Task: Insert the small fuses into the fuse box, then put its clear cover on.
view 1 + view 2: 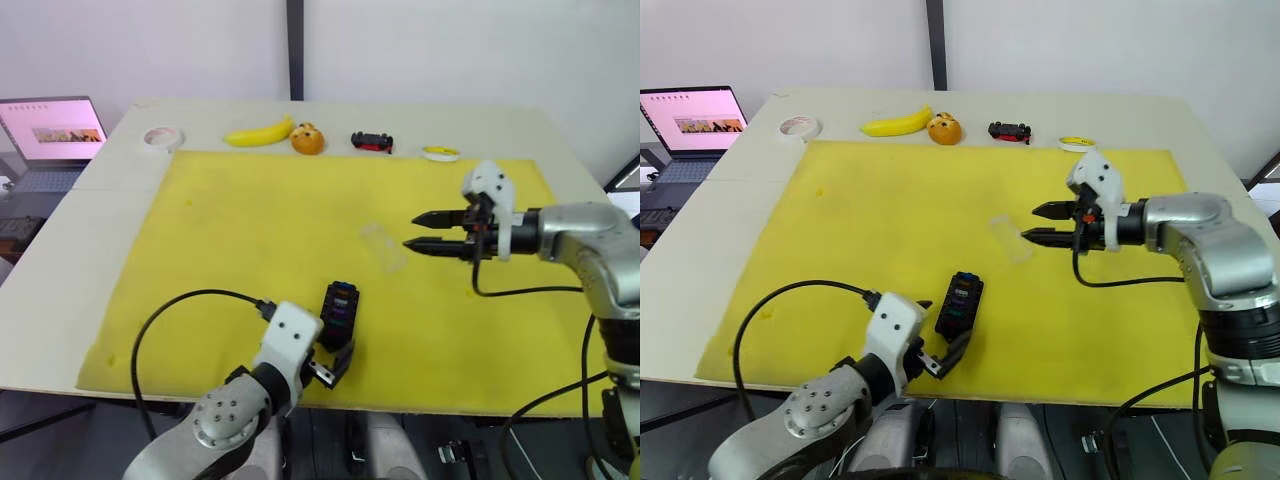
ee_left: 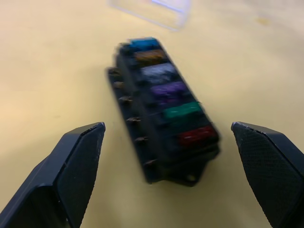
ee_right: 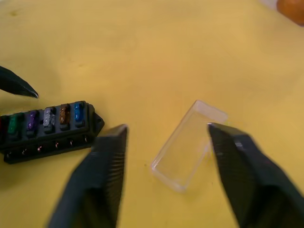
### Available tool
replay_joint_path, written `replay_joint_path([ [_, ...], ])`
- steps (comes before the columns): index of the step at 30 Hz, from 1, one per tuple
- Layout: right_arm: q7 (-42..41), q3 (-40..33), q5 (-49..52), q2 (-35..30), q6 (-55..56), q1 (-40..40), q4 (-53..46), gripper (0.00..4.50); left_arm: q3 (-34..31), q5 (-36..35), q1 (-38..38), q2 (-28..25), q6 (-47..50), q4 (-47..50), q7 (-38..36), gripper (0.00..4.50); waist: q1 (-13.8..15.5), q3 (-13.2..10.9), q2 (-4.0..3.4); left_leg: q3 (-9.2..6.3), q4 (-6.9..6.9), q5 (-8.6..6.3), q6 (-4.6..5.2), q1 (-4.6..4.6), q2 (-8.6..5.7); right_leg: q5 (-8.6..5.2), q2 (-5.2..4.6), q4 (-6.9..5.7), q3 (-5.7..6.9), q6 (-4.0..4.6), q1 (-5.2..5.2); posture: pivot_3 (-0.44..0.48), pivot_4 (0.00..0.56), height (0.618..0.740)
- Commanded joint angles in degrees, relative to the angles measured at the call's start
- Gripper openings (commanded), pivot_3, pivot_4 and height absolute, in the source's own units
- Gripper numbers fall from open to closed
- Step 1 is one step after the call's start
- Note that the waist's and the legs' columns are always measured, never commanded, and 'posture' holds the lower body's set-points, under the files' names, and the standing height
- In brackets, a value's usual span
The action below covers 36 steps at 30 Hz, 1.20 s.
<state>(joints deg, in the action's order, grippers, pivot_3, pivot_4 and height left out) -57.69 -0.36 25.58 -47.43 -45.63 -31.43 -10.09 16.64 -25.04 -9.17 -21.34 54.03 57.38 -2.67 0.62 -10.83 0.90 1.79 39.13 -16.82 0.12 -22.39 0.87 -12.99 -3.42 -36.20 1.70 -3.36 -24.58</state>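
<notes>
The black fuse box (image 1: 339,313) lies on the yellow mat near the front, with several small fuses (image 2: 167,90) seated in its slots: teal, brown, grey-white, purple, green and red. My left gripper (image 2: 171,175) is open just in front of the box, one finger on each side of its near end, not touching. The clear cover (image 3: 188,143) lies flat on the mat beyond the box and slightly to its right. My right gripper (image 1: 424,232) is open, hovering just right of the cover (image 1: 383,246), its fingertips pointing at it.
Along the table's far edge lie a tape roll (image 1: 161,137), a banana (image 1: 258,133), an orange toy (image 1: 308,139), a black-and-red toy car (image 1: 372,142) and a small yellow item (image 1: 440,153). A laptop (image 1: 52,135) stands off the table's left. A black cable (image 1: 165,320) loops by my left arm.
</notes>
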Motion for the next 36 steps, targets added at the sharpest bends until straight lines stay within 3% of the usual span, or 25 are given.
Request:
replay_joint_path([
  [1, 7.0, 0.6, -1.8, 3.6, -1.3, 1.4, -2.3, 4.47, -14.7, -15.7, -0.5, -7.6, -6.0, 2.6, -11.2, 4.50, 0.0, 0.0, -0.06, -0.01, 0.01, 0.01, -0.01, 0.00, 0.02, -0.01, 0.01, 0.00, 0.01, 0.01, -0.01, 0.000, 0.150, 0.737],
  [5, 12.8, 2.8, -3.7, 7.5, -3.5, 2.3, -3.2, 4.47, -28.6, -31.5, 1.1, -17.4, -4.7, -0.1, -20.4, 4.50, 0.0, 0.0, -0.10, 0.02, 0.01, 0.01, -0.02, -0.02, -0.02, -0.01, -0.05, 0.00, 0.02, 0.02, -0.03, 0.000, 0.150, 0.737],
  [8, 17.8, 3.6, -5.3, 10.7, -4.9, 2.2, -2.5, 4.47, -34.8, -38.2, 5.3, -24.5, -4.5, -6.4, -27.1, 4.50, 0.1, 0.0, -0.10, 0.00, 0.02, 0.02, -0.03, -0.03, -0.06, -0.01, -0.03, 0.02, 0.07, 0.02, -0.02, 0.000, 0.150, 0.737],
  [13, 25.0, 5.0, -8.9, 15.9, -4.9, 2.4, 0.1, 4.47, -36.1, -37.2, 12.7, -33.9, -5.8, -16.9, -39.9, 4.50, 0.0, 0.0, -0.09, 0.04, 0.01, 0.02, -0.03, -0.03, -0.09, -0.01, 0.07, 0.05, 0.07, 0.01, -0.01, 0.000, 0.150, 0.737],
  [16, 27.4, 5.0, -9.9, 17.7, -5.6, 2.1, 1.1, 4.47, -34.5, -35.4, 16.3, -36.6, -6.8, -20.8, -45.4, 4.50, -0.1, 0.0, -0.09, 0.07, 0.00, 0.02, -0.03, -0.03, -0.08, -0.01, 0.11, 0.05, 0.07, 0.01, -0.01, 0.000, 0.150, 0.737],
  [25, 29.5, 3.0, -7.3, 21.1, -10.2, 2.2, -3.9, 4.47, -28.7, -26.6, 21.7, -37.1, -11.8, -27.6, -53.2, 4.50, -0.4, 0.0, -0.10, 0.08, -0.05, 0.02, -0.03, -0.03, 0.00, 0.08, 0.16, 0.04, 0.03, -0.15, -0.06, 0.000, 0.150, 0.737],
  [30, 27.7, 4.7, -8.2, 17.6, -9.3, 2.2, -9.1, 4.47, -27.7, -25.1, 21.5, -35.7, -12.5, -27.7, -53.7, 4.50, -0.3, 0.0, -0.10, 0.08, -0.07, 0.01, -0.03, -0.05, 0.03, 0.09, 0.13, 0.04, 0.03, -0.16, -0.09, 0.000, 0.150, 0.737],
  [36, 25.8, 3.4, -2.8, 16.2, -17.5, 1.9, -15.1, 4.47, -27.6, -22.9, 22.0, -34.8, -13.6, -28.9, -54.3, 4.50, -0.2, 0.0, -0.10, 0.07, -0.07, 0.01, -0.03, -0.06, 0.02, 0.09, 0.11, 0.05, 0.03, -0.17, -0.09, 0.000, 0.150, 0.737],
])
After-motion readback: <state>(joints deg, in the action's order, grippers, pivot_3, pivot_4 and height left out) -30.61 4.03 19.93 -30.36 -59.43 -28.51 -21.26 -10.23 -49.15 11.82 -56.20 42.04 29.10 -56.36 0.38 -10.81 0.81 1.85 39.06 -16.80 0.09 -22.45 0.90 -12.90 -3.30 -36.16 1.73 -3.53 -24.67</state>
